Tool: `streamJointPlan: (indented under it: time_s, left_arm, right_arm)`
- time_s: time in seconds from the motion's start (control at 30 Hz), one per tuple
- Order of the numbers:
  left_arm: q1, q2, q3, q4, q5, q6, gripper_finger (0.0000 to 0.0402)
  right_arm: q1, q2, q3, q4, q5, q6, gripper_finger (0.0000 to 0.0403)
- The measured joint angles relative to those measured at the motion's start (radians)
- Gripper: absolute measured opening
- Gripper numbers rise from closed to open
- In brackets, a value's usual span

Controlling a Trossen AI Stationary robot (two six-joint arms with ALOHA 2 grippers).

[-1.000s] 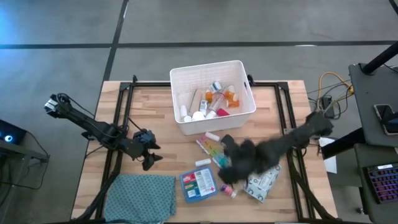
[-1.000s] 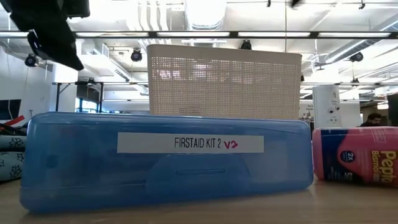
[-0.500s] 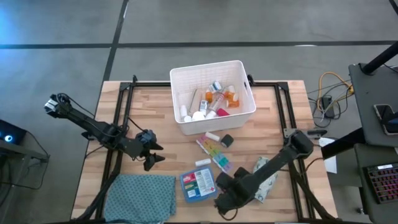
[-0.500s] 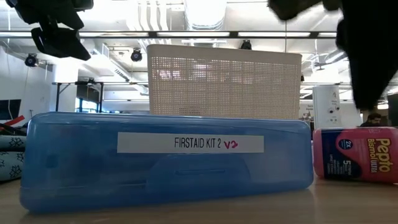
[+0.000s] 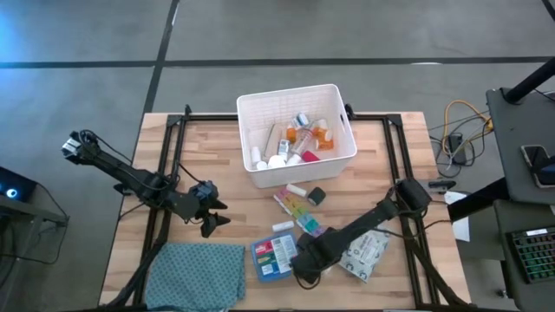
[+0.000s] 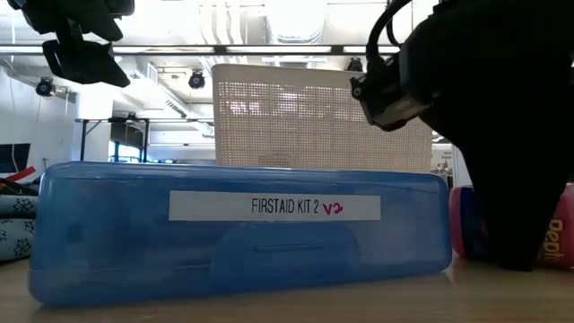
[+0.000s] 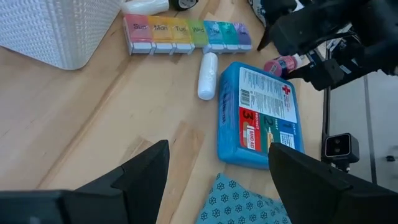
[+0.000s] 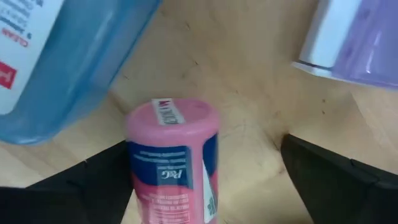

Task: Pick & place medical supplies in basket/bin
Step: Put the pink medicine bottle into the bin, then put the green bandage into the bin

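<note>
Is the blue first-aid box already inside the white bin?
No, the blue first-aid box lies on the table, apart from the white bin.

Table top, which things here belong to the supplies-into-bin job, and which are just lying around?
Job:
white bin
blue first-aid box
pill organiser strip
pink bottle, between the open fingers of the right end effector
wipes pack

Lying about:
teal patterned cloth
left end effector, waiting, open
</note>
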Motion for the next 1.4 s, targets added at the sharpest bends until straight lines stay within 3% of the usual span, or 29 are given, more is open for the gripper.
streamJointPlan:
  time_s: [0.17,0.33,0.4,0.6,0.87,1.0,1.17,1.23,1.4]
  left_arm:
    - [0.0,0.0,0.0,0.014,0.0,0.0,0.0253]
    - [0.0,0.0,0.0,0.041,-0.004,0.006,0.0253]
    - [0.0,0.0,0.0,0.042,-0.01,0.008,0.0253]
    - [0.0,0.0,0.0,0.042,-0.014,0.008,0.0253]
    - [0.001,0.0,0.0,0.041,-0.047,0.008,0.0253]
    - [0.001,0.0,0.0,0.042,-0.07,0.008,0.0253]
    - [0.001,0.0,0.0,0.041,-0.07,0.008,0.0253]
    - [0.001,0.0,0.0,0.041,-0.07,0.008,0.0253]
    - [0.001,0.0,0.001,0.04,-0.07,0.008,0.0253]
  right_arm:
    - [-0.016,-0.015,-0.005,0.001,-0.002,-0.082,0.0271]
    - [-0.04,-0.018,-0.009,-0.021,-0.082,-0.191,0.0158]
    - [-0.044,-0.037,-0.008,-0.029,-0.081,-0.203,0.0135]
    - [-0.078,-0.246,0.024,-0.042,0.091,-0.184,0.0135]
    - [-0.287,-0.604,0.044,-0.044,0.566,-0.153,0.016]
    - [-0.541,-0.667,0.041,-0.043,0.491,-0.257,0.0171]
    - [-0.817,-0.639,0.041,0.012,0.18,-0.401,0.0202]
    - [-0.863,-0.619,0.04,0.059,0.119,-0.431,0.0225]
    - [-0.881,-0.617,0.053,0.097,0.127,-0.471,0.0298]
